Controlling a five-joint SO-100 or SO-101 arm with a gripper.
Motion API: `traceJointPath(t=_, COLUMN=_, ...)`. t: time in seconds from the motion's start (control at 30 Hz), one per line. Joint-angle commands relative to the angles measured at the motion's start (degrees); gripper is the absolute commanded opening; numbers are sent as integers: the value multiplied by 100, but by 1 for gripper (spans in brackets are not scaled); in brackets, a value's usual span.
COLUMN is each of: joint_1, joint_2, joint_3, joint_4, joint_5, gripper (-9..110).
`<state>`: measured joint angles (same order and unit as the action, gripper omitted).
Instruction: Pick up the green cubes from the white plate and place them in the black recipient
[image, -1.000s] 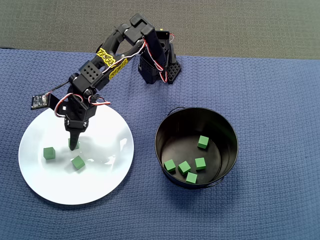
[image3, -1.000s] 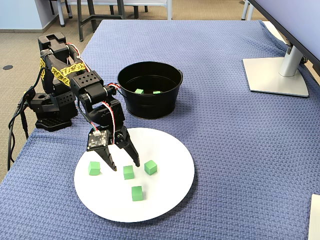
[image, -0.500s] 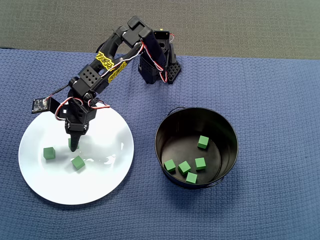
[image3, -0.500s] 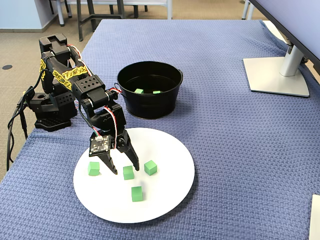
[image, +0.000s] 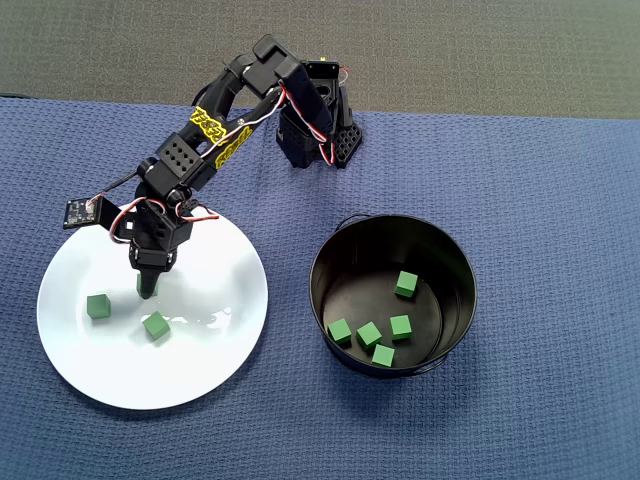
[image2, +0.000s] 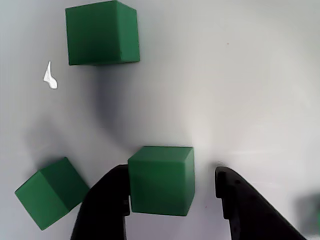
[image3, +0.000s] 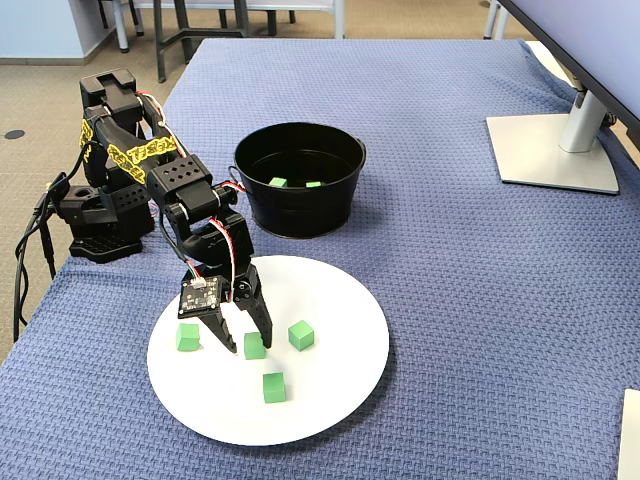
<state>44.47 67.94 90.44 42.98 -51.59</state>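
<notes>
Green cubes: 4 on the white plate (image3: 330, 390), 5 inside the black tin (image: 455, 262). Plate sits on a blue woven cloth (image3: 480, 300) covering the bench; tin is just right of the plate in the overhead view, not touching it.

Arm reaches from its base (image: 315, 135) down over the plate's upper-left part. Jaws (image2: 172, 192) are apart and lowered around one cube (image2: 161, 180): wrist view shows left finger (image2: 107, 200) touching or nearly touching the cube's side, right finger (image2: 240, 200) w/ a clear gap of white plate between it and the cube. Not clamped. The fixed view gives the same read — cube (image3: 254, 346) between the two finger tips, resting on the plate.

Other plate cubes, fixed view: one (image3: 187, 337) left of the jaws, one (image3: 301, 335) just right, one (image3: 273, 387) nearer the camera. Wrist view catches two of them, upper left (image2: 102, 32) and lower left (image2: 52, 192), both apart from the fingers.

Tin cubes lie on the flat bottom: four clustered (image: 371, 334), one apart (image: 405, 284). Monitor stand (image3: 555, 150) at far right of the bench, well apart.
</notes>
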Motion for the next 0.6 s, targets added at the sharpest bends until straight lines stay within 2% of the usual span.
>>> traceJointPath(t=0.0, joint_1=-18, joint_2=44, joint_3=-176, joint_4=-132, joint_5=132, gripper=3)
traceJointPath(t=0.3, joint_1=9, joint_2=220, joint_3=-149, joint_4=-123, joint_5=308, gripper=0)
traceJointPath(t=0.57, joint_1=53, joint_2=1819, joint_3=88, joint_4=1292, joint_5=1336, gripper=0)
